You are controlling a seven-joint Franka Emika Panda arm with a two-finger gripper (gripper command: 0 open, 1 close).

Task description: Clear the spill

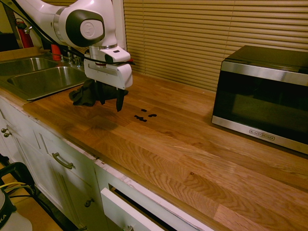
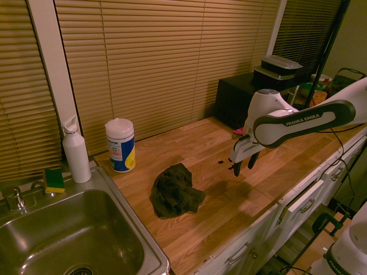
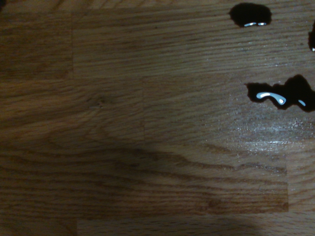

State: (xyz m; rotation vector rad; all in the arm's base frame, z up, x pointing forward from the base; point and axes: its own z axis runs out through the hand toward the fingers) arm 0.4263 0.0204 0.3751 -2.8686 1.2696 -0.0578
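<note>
While gripper (image 2: 245, 167) hangs open, spill (image 1: 143, 116) beside it, black cloth (image 2: 175, 191) near, perhaps wipes tub (image 2: 120, 144).

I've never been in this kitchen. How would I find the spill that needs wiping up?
Start at the long wooden countertop that runs from the sink to the microwave. Partway between them, beside the open gripper hanging above the wood, lies the spill. It is a loose cluster of tiny glossy black blotches, far smaller than the crumpled dark cloth nearer the sink.
</note>
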